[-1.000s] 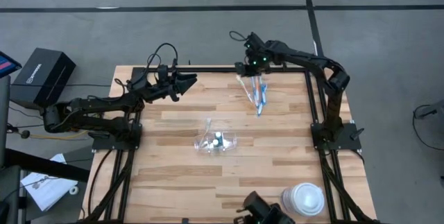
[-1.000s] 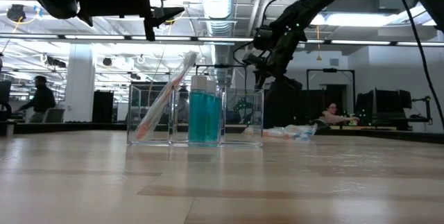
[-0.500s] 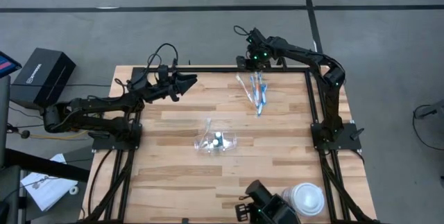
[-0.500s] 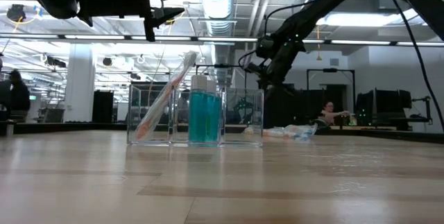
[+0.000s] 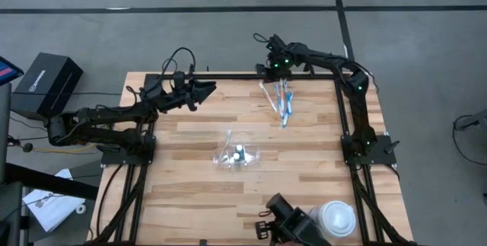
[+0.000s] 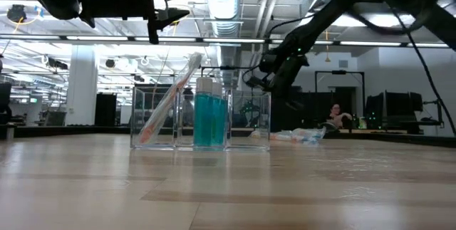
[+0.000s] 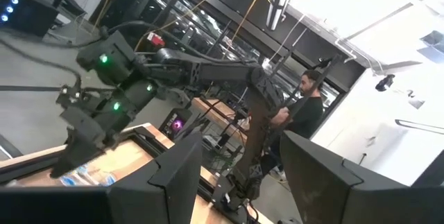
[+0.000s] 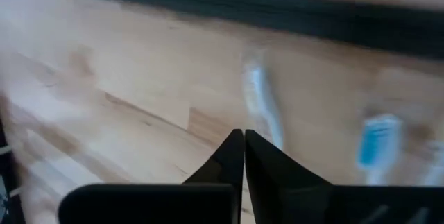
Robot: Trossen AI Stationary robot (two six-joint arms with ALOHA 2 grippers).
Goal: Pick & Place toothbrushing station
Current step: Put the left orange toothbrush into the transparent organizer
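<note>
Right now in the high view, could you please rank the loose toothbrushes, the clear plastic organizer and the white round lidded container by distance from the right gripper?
1. Loose blue and white toothbrushes, just below the right gripper, far edge.
2. Clear plastic organizer, table centre.
3. White round lidded container, near right corner.

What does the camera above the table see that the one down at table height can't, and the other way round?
Only the overhead camera shows the white lidded container at the table's near edge, the black box on the floor, and that the right gripper hangs at the far edge, next to the loose toothbrushes. Only the table-height camera shows the room behind, with a seated person, and the blue-green tubes upright in the clear organizer beside a leaning orange toothbrush. Both show the organizer, the loose toothbrushes and the two arms.
</note>
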